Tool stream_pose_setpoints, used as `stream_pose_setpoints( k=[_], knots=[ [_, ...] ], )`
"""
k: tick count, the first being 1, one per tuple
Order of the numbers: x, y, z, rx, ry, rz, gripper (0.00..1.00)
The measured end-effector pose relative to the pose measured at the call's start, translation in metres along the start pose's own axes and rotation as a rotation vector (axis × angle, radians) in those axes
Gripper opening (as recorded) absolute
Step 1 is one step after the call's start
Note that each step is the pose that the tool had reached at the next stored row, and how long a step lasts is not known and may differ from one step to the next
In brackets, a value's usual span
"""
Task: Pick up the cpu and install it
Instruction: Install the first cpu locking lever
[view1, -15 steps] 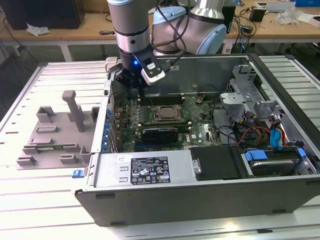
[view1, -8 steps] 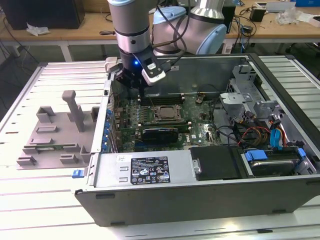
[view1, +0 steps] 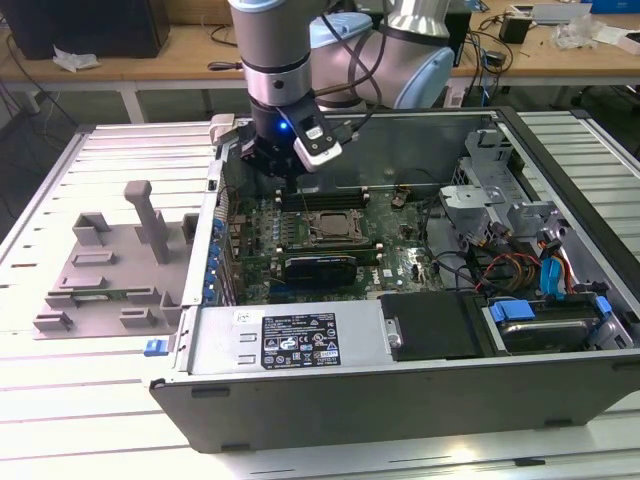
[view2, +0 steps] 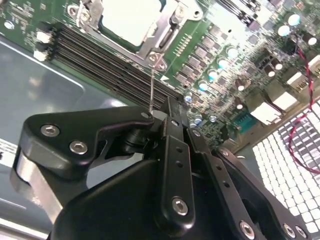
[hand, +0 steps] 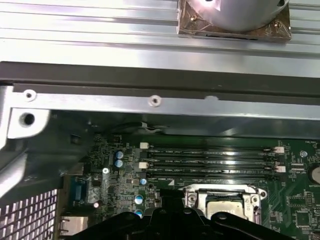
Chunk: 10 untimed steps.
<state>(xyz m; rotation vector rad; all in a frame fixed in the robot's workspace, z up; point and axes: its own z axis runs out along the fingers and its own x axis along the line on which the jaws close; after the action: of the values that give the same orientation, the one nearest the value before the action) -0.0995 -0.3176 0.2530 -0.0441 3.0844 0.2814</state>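
The cpu (view2: 127, 17) (hand: 227, 212) is a pale, shiny square lying flat inside the metal-framed socket (view1: 335, 226) on the green motherboard (view1: 400, 262) of the open computer case (view1: 400, 390). My gripper (view1: 282, 168) (view2: 170, 107) (hand: 175, 220) hangs low over the board, just behind the socket and above the black memory slots (hand: 210, 160), toward the case's back wall. It is apart from the cpu. A thin wire lever (view2: 151, 85) stands up beside the socket, close to the gripper's tip.
A grey plastic tray (view1: 100, 265) with upright blocks lies outside the case on the exterior view's left. Inside the case, a drive cage (view1: 490, 195), coloured cables (view1: 545, 270) and a black box (view1: 430, 325) fill the exterior view's right. The case rim (hand: 155, 100) runs close behind the gripper.
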Motion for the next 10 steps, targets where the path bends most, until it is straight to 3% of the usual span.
stream_pose_setpoints(
  k=[5,8,10],
  knots=[
    [-0.0170,-0.0015,0.0008,0.0000,0.0043,0.001,0.11],
    [-0.0329,-0.0039,0.0014,-0.0002,0.0092,0.002,0.11],
    [-0.0393,-0.0049,0.0016,-0.0003,0.0111,0.002,0.11]
  ],
)
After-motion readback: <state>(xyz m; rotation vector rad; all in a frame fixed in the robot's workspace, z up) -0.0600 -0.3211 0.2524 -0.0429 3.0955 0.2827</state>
